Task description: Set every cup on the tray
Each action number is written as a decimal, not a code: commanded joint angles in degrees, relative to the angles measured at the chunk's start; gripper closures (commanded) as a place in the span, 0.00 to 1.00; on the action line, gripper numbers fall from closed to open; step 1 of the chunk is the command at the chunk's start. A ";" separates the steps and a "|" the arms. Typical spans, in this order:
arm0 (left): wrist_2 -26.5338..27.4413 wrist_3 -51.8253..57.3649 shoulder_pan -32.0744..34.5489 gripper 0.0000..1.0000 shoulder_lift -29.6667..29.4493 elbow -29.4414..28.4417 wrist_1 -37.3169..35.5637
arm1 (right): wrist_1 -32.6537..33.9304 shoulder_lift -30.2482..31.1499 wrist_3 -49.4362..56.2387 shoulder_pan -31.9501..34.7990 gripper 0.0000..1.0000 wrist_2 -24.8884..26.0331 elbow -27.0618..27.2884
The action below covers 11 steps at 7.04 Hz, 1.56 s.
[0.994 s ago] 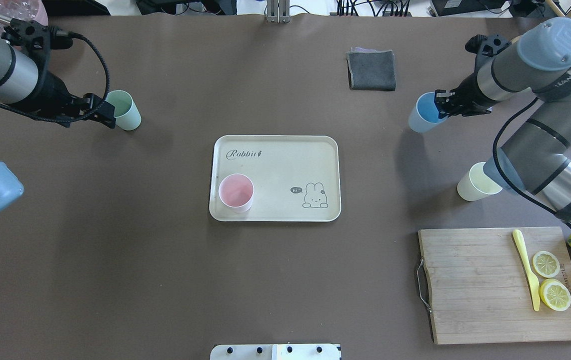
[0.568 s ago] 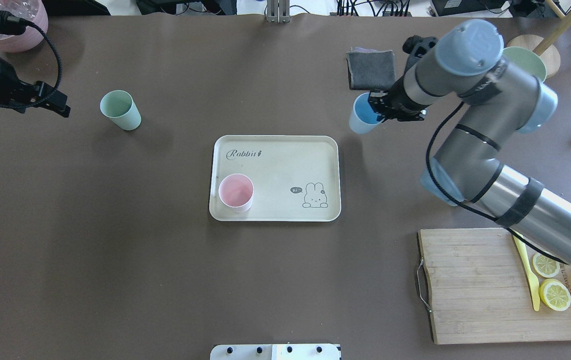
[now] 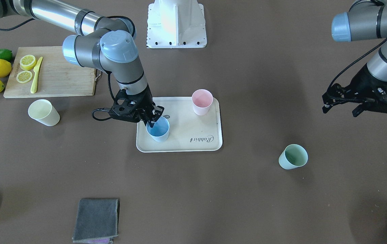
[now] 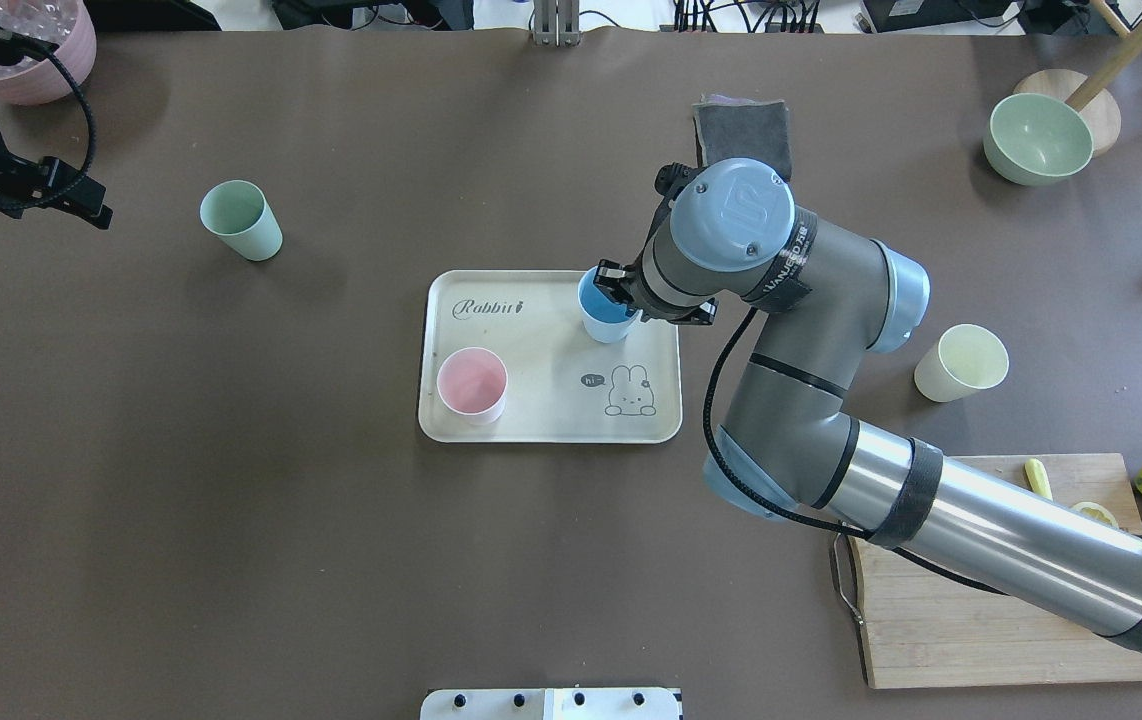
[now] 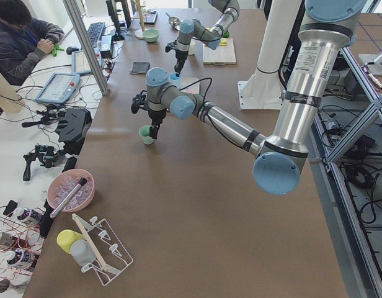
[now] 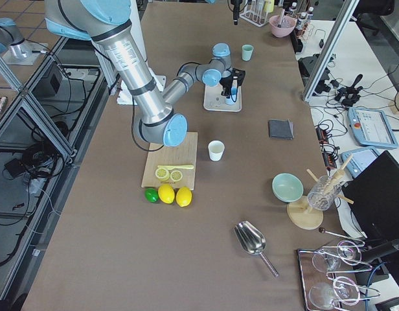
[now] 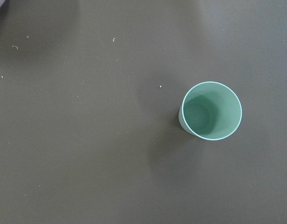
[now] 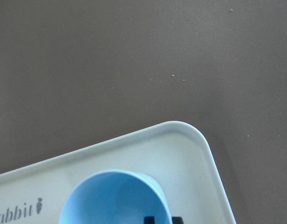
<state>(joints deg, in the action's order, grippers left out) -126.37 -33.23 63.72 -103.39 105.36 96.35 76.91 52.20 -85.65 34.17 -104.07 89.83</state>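
Carrying the blue cup [image 4: 603, 305] in from the bench [image 4: 331, 550] on the robot's right, the right arm now has it at the far right corner of the tray [image 4: 551, 437]; a second ago it hung well out beside the arm's own shoulder. Right tool [image 3: 153, 121] is pinched on the cup's rim, one finger inside the wall and one outside, cup upright. Cannot tell whether the base is seated on the tray or just above it. Pink cup [image 4: 472, 385] stands upright on the tray's near left part, unmoved, well apart from the blue one. Left tool [image 3: 341, 106] has drawn back from the green cup [image 4: 241, 220], which it was just beside a second ago; its fingers are spread and it carries nothing. Green cup stays upright on the bench to the tray's far left. Yellow cup [image 4: 961, 363] stands on the bench to the right, untouched. Judgement: second of four nearly delivered; release comes next, then green and yellow remain.
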 commanded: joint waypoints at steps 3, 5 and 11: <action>0.42 -0.08 -0.17 0.02 -2.33 -6.27 3.29 | 11.18 0.70 7.32 6.06 0.00 -6.65 9.61; 0.34 -0.78 -0.52 0.02 -7.50 -14.80 6.92 | 17.73 6.03 11.89 9.40 0.00 -8.24 19.11; 0.69 -8.43 -5.79 0.13 -14.47 -29.95 19.75 | 16.96 21.53 25.09 12.14 0.00 -9.13 27.94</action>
<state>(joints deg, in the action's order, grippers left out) -125.77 -40.54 58.98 -117.56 77.31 113.67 93.92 72.71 -62.08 46.18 -113.26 117.62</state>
